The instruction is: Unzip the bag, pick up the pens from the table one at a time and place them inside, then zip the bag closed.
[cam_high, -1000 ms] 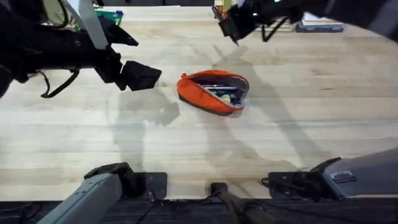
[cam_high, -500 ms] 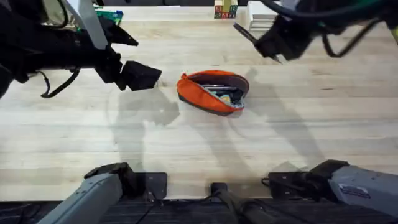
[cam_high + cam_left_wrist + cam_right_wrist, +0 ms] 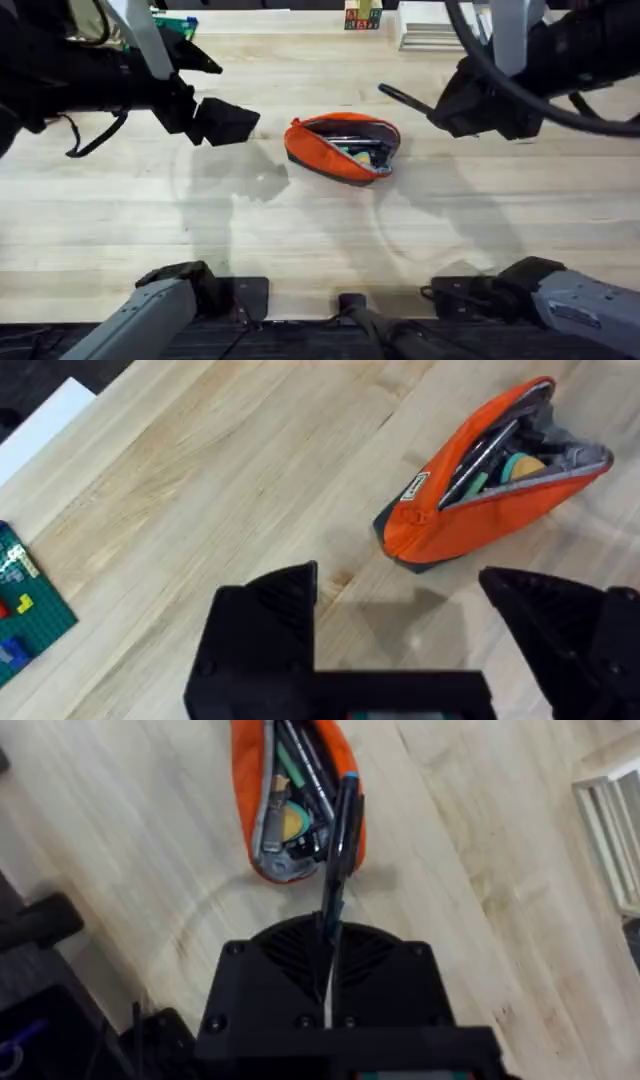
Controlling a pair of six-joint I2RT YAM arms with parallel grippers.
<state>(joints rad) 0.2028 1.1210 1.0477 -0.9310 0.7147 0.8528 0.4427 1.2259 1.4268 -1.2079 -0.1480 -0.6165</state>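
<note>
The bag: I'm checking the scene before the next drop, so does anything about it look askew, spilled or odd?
Nothing stands out. The bag lies unzipped on the table, its contents inside. The right gripper holds a pen above it; the left gripper is open beside it.

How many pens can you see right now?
At least 3: one pen clamped in the right gripper above the open orange bag, at least two already inside it. More may be hidden among the clutter.

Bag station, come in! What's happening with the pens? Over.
Right hand shut on a pen, above the unzipped bag. Left hand open, beside it.
</note>
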